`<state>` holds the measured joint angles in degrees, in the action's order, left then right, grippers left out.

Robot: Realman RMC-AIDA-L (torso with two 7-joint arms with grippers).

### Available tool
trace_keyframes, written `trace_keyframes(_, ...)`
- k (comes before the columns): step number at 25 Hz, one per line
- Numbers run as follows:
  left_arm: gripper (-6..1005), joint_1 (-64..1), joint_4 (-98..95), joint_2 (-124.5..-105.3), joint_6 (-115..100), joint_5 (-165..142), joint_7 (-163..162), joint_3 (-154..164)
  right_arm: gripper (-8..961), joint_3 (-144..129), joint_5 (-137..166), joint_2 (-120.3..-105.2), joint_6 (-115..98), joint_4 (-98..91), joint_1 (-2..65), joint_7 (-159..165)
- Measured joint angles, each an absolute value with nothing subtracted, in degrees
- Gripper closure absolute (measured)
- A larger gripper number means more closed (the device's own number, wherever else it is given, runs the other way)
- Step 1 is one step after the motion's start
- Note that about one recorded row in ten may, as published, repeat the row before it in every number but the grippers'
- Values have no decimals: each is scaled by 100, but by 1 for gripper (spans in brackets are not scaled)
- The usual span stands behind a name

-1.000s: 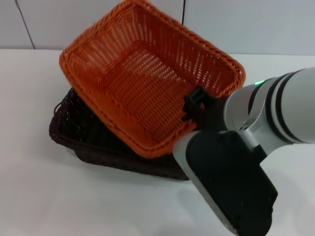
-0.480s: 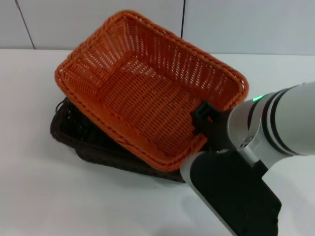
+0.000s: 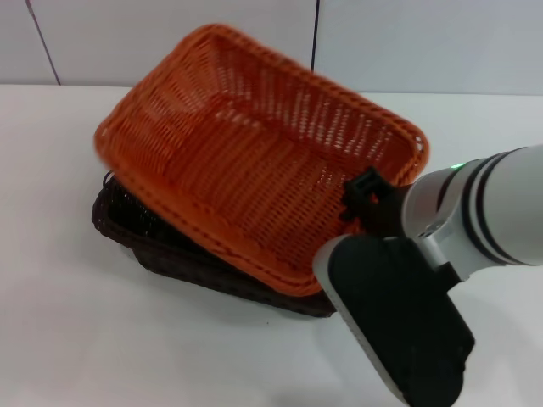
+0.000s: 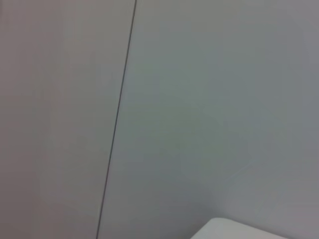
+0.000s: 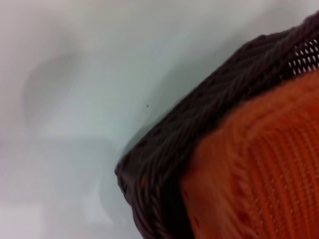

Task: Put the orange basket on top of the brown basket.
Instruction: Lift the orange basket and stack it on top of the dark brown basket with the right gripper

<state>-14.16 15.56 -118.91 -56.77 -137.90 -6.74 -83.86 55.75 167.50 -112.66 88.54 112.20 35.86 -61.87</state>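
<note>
The orange basket [image 3: 254,161] is tilted over the brown basket [image 3: 170,254], its near-right side low and its far side raised. The brown basket stands on the white table and shows only along its left and front sides beneath the orange one. My right gripper [image 3: 363,199] grips the orange basket's rim at its near-right side. In the right wrist view the orange weave [image 5: 259,169] lies close against the brown basket's braided corner [image 5: 199,124]. My left gripper is out of view; its wrist view shows only wall.
The white table [image 3: 68,339] stretches to the left and front of the baskets. A pale panelled wall [image 3: 424,42] stands right behind them. My right forearm [image 3: 497,193] fills the lower right of the head view.
The orange basket has come down and flattened over the brown basket, covering more of it. My right gripper has moved slightly right and down with it.
</note>
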Motion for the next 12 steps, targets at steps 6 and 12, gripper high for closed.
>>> trace_keyframes(6,385,-1549,1485,-11871,-5378,-13790,-674,-8414,666,5173,16752,-11206,9171,11653,3486,-5949)
trace_keyframes(12,383,-1620,1425,-11858,-5331,-13790,-625,-8428,418,4948,16752,-11386,9336,11684,3448,-5856)
